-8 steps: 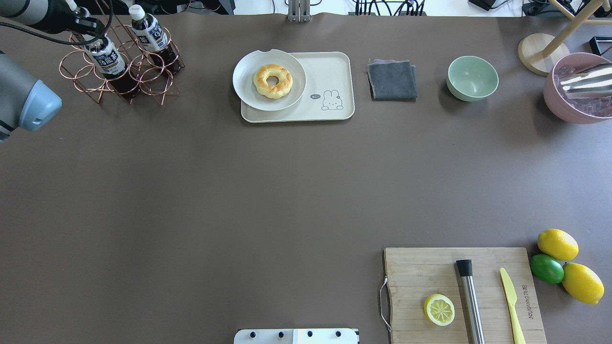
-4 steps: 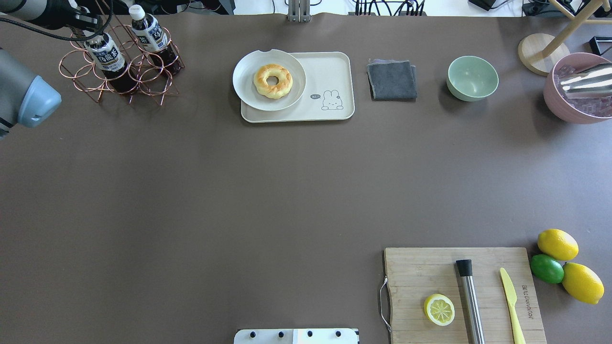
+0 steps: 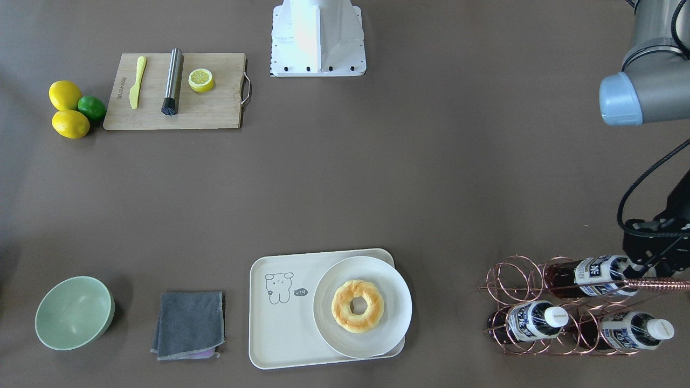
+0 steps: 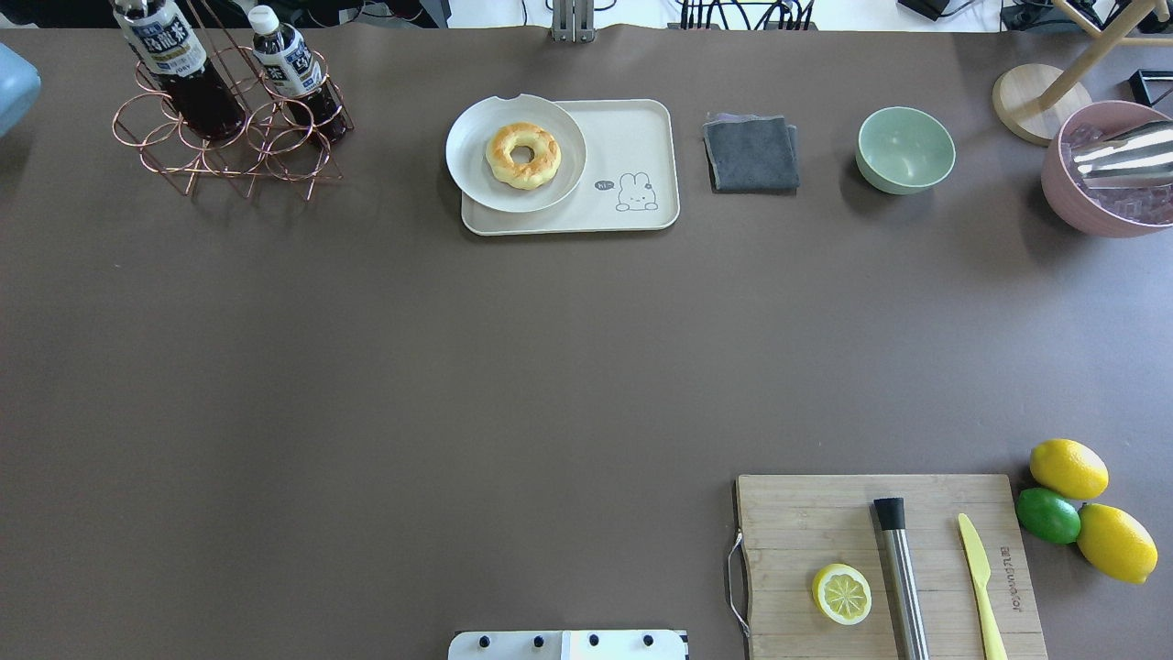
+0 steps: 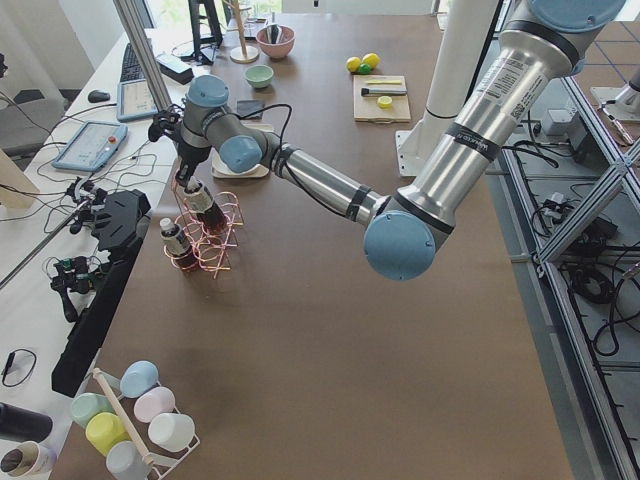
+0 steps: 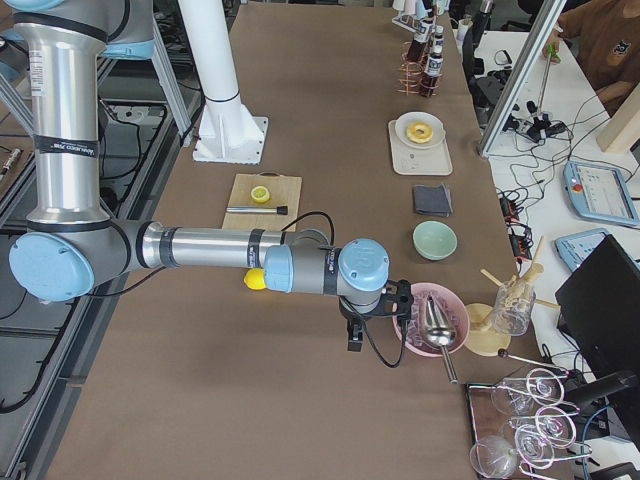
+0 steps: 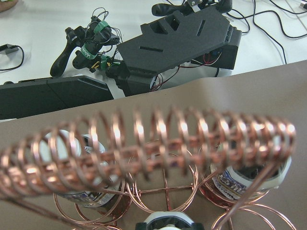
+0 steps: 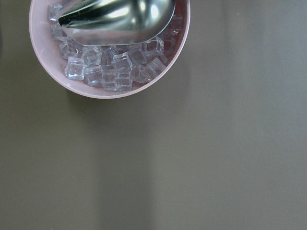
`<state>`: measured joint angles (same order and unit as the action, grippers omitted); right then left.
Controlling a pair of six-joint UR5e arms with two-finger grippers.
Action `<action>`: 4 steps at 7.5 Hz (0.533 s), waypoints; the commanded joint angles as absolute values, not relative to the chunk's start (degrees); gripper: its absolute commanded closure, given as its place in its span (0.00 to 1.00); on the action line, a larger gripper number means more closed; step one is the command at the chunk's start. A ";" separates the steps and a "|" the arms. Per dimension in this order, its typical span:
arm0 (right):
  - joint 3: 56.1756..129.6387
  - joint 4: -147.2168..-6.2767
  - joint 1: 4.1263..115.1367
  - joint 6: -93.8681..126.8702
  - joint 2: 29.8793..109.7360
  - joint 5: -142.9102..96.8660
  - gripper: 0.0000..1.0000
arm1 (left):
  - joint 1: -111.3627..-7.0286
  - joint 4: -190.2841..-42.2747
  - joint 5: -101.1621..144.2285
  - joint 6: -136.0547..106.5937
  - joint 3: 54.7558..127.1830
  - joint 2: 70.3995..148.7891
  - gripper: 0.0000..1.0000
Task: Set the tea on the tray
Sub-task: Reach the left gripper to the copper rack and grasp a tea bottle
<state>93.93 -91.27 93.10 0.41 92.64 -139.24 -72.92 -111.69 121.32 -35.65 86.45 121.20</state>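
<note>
My left gripper (image 3: pixel 641 261) is shut on the cap of a tea bottle (image 3: pixel 593 271) with a white-and-blue label. It holds the bottle tilted and raised in the copper wire rack (image 3: pixel 517 280). The bottle shows at the far left of the overhead view (image 4: pixel 165 50), and its white cap (image 7: pixel 165 223) shows under the rack's coil handle in the left wrist view. Two look-alike bottles (image 3: pixel 531 320) (image 3: pixel 628 330) sit in the rack. The cream tray (image 4: pixel 641 128) with the cartoon lies to the right of the rack. The right gripper (image 6: pixel 352 338) hovers by the ice bowl; it is open.
A round white plate (image 4: pixel 467 170) with a doughnut (image 4: pixel 522 154) covers the tray's left half. Beyond it lie a grey cloth (image 4: pixel 751 151), a green bowl (image 4: pixel 905 149) and a pink bowl of ice (image 4: pixel 1090 197). A cutting board (image 4: pixel 806 522) with lemons is at the near right.
My left gripper has lifted the tea bottle upward in the rack. In the overhead view the arm has moved almost out at the top left.
</note>
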 commanded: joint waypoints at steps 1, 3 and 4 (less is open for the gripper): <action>93.87 -91.23 93.08 0.35 92.73 -140.09 0.00 | -78.64 -102.44 122.78 -35.33 95.22 121.47 1.00; 93.78 -91.32 93.08 0.44 92.72 -140.10 0.00 | -80.42 -90.57 122.26 -31.13 104.81 121.12 1.00; 93.78 -91.32 93.08 0.35 92.72 -140.18 0.00 | -79.90 -90.44 122.26 -31.72 107.38 118.50 1.00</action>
<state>93.81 -91.30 93.08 0.42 92.72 -140.06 -79.87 -94.68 122.45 -32.32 101.39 121.21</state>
